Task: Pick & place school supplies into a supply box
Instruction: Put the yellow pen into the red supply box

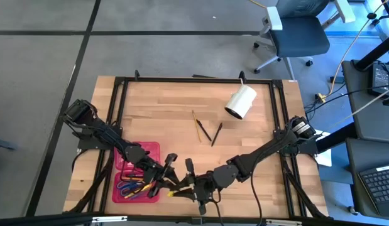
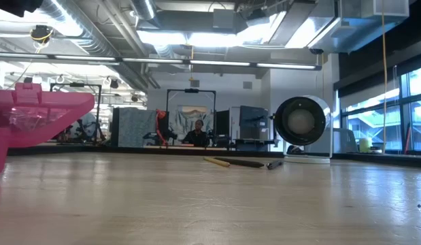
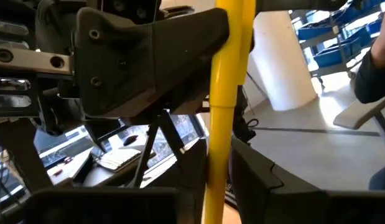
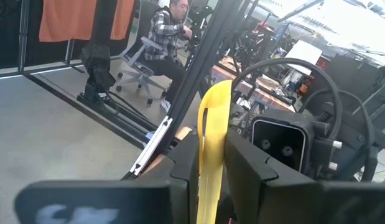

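Near the desk's (image 1: 257, 157) front edge, the left gripper (image 1: 171, 166) and right gripper (image 1: 188, 185) meet tip to tip over a yellow pen (image 3: 226, 112). In both wrist views its long axis runs lengthwise between each arm's jaws, which pinch it; from above only a short yellow bit shows. Just beside the left jaws lies the open red supply box (image 1: 153, 149) holding blue scissors (image 1: 125, 186). Farther off, three pencils (image 1: 207, 129) lie loose, then a white cylinder (image 1: 241, 102)
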Robot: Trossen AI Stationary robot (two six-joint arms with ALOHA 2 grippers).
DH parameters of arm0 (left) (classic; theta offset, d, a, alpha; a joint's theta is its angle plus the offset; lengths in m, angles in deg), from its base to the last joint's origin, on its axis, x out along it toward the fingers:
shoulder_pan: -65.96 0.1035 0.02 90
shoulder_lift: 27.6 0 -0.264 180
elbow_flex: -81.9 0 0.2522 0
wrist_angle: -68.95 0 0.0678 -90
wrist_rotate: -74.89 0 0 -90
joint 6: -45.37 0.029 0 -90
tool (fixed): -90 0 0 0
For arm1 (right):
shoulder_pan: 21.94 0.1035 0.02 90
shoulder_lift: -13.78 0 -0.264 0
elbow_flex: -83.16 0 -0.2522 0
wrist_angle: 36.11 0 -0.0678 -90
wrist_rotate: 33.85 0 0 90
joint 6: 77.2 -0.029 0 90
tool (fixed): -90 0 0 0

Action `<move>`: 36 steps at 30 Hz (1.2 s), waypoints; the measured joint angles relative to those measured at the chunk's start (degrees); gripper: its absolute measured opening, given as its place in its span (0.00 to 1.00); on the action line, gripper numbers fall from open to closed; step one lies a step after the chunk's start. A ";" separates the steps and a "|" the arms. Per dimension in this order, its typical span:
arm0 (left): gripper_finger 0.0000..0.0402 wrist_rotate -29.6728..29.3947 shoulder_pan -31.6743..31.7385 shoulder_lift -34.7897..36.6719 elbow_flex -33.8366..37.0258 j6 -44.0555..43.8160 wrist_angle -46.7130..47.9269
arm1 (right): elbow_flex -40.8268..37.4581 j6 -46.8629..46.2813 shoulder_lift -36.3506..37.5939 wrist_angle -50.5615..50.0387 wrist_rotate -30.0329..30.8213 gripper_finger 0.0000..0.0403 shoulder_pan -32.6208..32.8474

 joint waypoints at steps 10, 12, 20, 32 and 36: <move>0.06 -3.74 -0.09 -0.11 0.07 -1.29 3.93 | 0.20 -5.95 0.50 -8.61 0.26 0.24 0.07; 0.07 -6.12 -0.08 -0.11 0.00 -1.68 4.17 | 0.22 -8.13 0.73 -12.29 0.61 0.30 0.07; 0.06 -17.98 -0.85 -0.07 -0.02 -5.61 12.81 | 0.37 -26.33 2.71 -33.16 7.85 0.51 0.17; 0.06 -22.43 -1.94 3.90 -0.04 -31.93 41.26 | 0.20 -47.19 2.58 -61.86 10.21 0.55 -2.49; 0.06 -22.30 -2.15 9.72 -0.07 -40.15 51.45 | 0.11 -55.79 2.58 -71.66 12.24 0.55 -4.05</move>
